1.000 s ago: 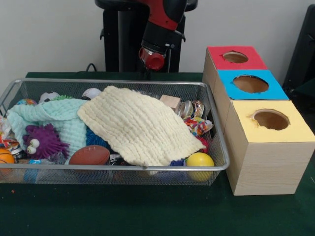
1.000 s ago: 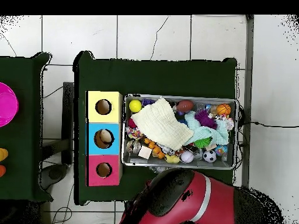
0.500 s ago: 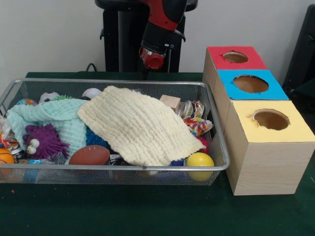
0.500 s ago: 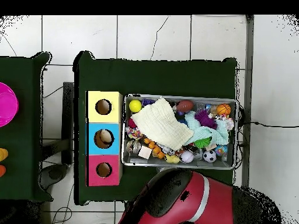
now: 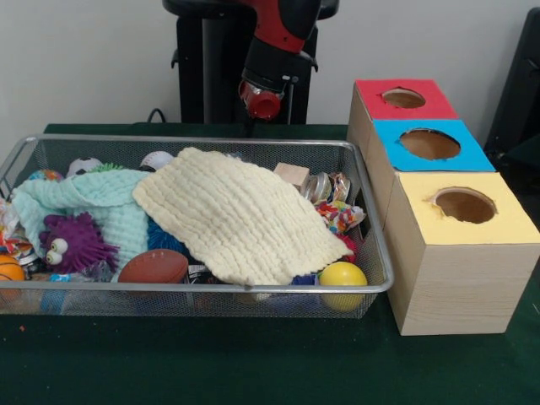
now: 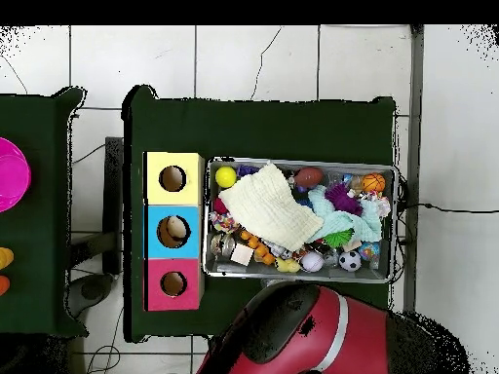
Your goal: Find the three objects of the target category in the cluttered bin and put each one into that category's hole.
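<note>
Behind bin's far rim, arm (image 5: 274, 59) hung low, barely shifted over last second; finger state: cannot tell. Bin (image 5: 371, 245) contents unchanged, cream cloth (image 5: 236, 215) covering middle. Boxes (image 5: 456, 245) beside bin's end. Judged: search under way, targets not identifiable.

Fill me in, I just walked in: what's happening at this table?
A red robot arm hangs behind a wire bin of toys, holding nothing; its claw's state is unclear. A cream cloth covers much of the clutter. Beside the bin stand red, blue and yellow hole boxes. Nothing is being carried yet.
</note>
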You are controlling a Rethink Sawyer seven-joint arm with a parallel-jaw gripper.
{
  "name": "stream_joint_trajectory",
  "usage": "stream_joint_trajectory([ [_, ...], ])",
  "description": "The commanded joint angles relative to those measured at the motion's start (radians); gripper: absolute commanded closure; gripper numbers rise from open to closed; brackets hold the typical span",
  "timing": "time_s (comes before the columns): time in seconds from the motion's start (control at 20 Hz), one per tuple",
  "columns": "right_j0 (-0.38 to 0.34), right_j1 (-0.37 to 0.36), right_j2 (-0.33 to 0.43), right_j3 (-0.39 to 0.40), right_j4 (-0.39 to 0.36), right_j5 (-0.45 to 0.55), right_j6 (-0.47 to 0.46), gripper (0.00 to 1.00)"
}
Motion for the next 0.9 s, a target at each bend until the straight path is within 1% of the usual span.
stream_joint_trajectory([
  [0.05, 0.023, 0.191, 0.151, -0.146, 0.161, 0.406, 0.151, 1.00],
  [0.1, 0.029, 0.172, 0.150, -0.128, 0.167, 0.409, 0.150, 1.00],
  [0.2, 0.062, 0.129, 0.138, -0.098, 0.192, 0.392, 0.143, 1.00],
  [0.3, 0.079, 0.086, 0.135, -0.066, 0.218, 0.411, 0.134, 1.00],
  [0.4, 0.099, 0.029, 0.133, -0.027, 0.251, 0.444, 0.126, 1.00],
  [0.55, 0.132, -0.099, 0.127, 0.056, 0.304, 0.533, 0.107, 1.00],
  [0.65, 0.149, -0.162, 0.111, 0.086, 0.317, 0.583, 0.098, 1.00],
  [0.75, 0.175, -0.186, 0.095, 0.090, 0.316, 0.612, 0.108, 1.00],
  [0.85, 0.193, -0.201, 0.074, 0.088, 0.297, 0.635, 0.128, 1.00],
  [0.9, 0.203, -0.226, 0.061, 0.100, 0.285, 0.651, 0.142, 1.00],
])
